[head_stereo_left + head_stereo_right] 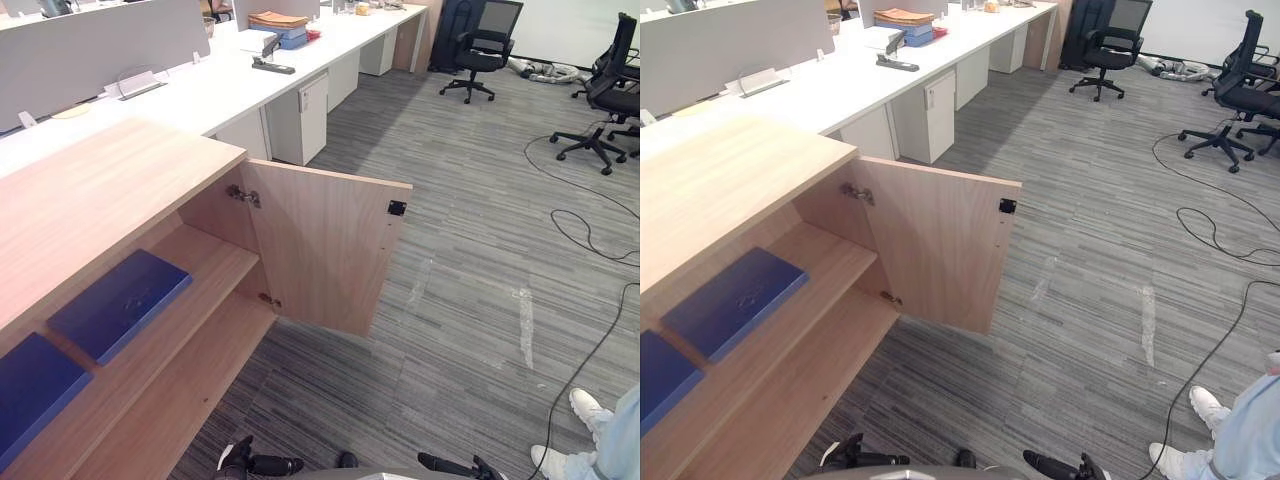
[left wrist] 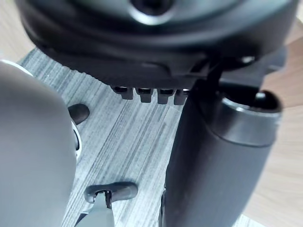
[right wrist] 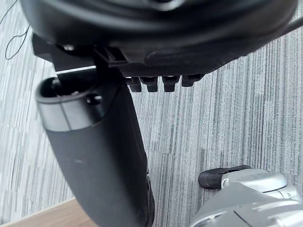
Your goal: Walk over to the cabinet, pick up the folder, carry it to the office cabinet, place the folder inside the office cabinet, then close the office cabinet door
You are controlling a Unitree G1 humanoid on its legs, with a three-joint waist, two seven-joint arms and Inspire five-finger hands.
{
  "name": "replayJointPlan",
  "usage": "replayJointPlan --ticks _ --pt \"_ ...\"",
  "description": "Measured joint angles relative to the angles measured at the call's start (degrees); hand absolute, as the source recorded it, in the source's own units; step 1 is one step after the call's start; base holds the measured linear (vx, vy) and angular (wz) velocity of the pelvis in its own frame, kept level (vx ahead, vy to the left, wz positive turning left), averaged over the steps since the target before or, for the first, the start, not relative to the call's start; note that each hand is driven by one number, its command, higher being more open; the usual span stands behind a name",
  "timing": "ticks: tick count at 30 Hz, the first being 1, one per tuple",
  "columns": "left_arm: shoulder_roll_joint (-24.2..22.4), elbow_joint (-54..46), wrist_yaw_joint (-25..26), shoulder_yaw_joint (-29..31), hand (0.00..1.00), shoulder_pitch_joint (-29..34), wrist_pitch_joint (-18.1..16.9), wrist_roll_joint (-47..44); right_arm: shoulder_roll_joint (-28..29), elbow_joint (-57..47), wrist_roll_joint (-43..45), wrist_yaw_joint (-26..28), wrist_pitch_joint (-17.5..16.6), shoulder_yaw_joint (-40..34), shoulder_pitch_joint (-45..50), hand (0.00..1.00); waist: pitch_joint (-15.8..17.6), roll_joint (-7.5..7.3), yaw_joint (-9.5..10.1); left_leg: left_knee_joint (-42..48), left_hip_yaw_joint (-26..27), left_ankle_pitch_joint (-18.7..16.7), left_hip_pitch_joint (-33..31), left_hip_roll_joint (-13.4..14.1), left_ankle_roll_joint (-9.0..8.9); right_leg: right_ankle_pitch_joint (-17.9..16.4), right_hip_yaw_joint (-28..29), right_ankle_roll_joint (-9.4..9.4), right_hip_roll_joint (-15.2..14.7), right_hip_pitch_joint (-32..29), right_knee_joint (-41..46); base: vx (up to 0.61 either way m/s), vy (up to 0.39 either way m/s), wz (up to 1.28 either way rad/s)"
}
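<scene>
A wooden office cabinet point(image 1: 90, 200) stands at my left with its door point(image 1: 325, 250) swung wide open. On its upper shelf lies a blue folder point(image 1: 120, 303), flat, and a second blue folder point(image 1: 35, 390) lies beside it at the view's left edge. My left hand point(image 1: 250, 462) hangs low in front of the cabinet's bottom shelf, apart from both folders. My right hand point(image 1: 460, 466) hangs low over the carpet. In the wrist views the left hand point(image 2: 156, 42) and the right hand point(image 3: 156, 38) have relaxed fingers and hold nothing.
A row of white desks point(image 1: 200, 95) with a drawer unit point(image 1: 300, 115) runs behind the cabinet. Black office chairs point(image 1: 480, 50) stand at the back right. Cables point(image 1: 590, 230) trail over the grey carpet. A person's white shoes point(image 1: 590, 410) are at the lower right.
</scene>
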Motion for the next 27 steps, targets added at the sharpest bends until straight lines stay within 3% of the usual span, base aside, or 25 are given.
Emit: replayJointPlan --ticks 7,9,11,12,14,16,17,22,27 --pt "0.30 -0.14 -0.14 -0.30 1.00 0.28 0.04 0.00 0.99 -5.68 -0.63 -0.98 -0.02 -0.51 -0.88 1.00 -0.01 0.05 0.16 4.39 2.20 -0.11 0.50 0.15 -1.30 -1.33 0.76 -1.43 -0.84 1.22 2.17 0.08 0.051 0.00" --pt "0.59 -0.20 -0.09 -0.21 1.00 0.49 0.07 -0.11 1.57 -8.62 -1.46 -1.74 -0.21 -0.56 -1.20 1.00 0.12 -0.21 0.29 9.89 2.26 -1.45 -0.86 0.76 -0.15 -1.75 1.25 -1.34 -1.55 1.86 2.56 0.03 0.026 -0.11" --pt "0.54 -0.97 0.33 -0.20 1.00 0.47 0.07 -0.12 1.75 -11.66 -2.49 -2.98 -0.65 -0.57 -1.55 1.00 0.22 0.02 0.92 16.99 1.46 -3.38 -3.31 2.02 2.50 -2.08 2.21 -1.37 -1.77 2.00 3.22 0.00 -0.004 -0.18" --pt "0.23 -1.53 0.60 -0.18 1.00 0.53 0.02 -0.14 1.57 -13.52 -2.54 -4.16 -0.94 -1.16 -2.62 1.00 0.67 0.26 1.24 21.26 -2.98 -5.61 -5.58 1.88 3.81 -2.17 2.73 -1.44 -2.06 2.30 3.44 -0.02 0.015 -0.14" --pt "-0.53 -1.91 0.91 -0.10 1.00 0.52 -0.03 -0.34 0.62 -14.59 -2.83 -5.94 -1.33 -1.28 -4.25 1.00 1.15 1.01 1.47 21.71 -10.82 -8.61 -7.29 -1.09 2.30 -2.38 3.59 -1.64 -2.39 2.50 3.49 -0.06 0.095 -0.17" --pt "-1.05 -2.33 1.07 -0.24 1.00 0.78 -0.15 -0.35 -0.89 -15.41 -2.83 -7.01 -1.76 -2.26 -6.84 1.00 1.70 1.58 1.75 17.15 -20.63 -10.23 -9.03 -6.87 1.39 -2.17 4.60 -0.85 -3.05 2.77 3.51 -0.07 0.157 -0.30" --pt "-1.15 -2.72 1.11 -0.01 1.00 0.99 -0.63 -1.25 -2.01 -15.72 -2.89 -7.35 -2.17 -2.59 -8.17 1.00 1.91 2.34 2.55 13.72 -23.93 -6.96 -8.86 -8.67 3.41 -2.02 5.77 -0.22 -2.45 2.68 3.87 -0.03 0.162 -0.51" --pt "-0.28 -2.33 2.07 1.78 1.00 1.12 -1.67 -1.37 -5.66 -17.41 -4.36 -9.62 -2.70 -3.30 -11.09 1.00 1.96 1.77 3.02 7.07 -23.20 -3.43 -6.85 -11.41 5.63 -0.48 6.63 1.29 -4.64 2.55 2.14 0.03 0.134 -0.06" --pt "1.52 -2.02 2.55 5.44 1.00 2.80 -1.51 -1.16 -7.68 -17.40 -4.00 -9.99 -2.81 -1.67 -16.17 1.00 1.76 2.09 3.15 3.61 -23.12 -2.35 -5.33 -12.02 5.80 -0.33 6.73 1.24 -4.68 2.88 0.61 0.08 0.047 0.00"
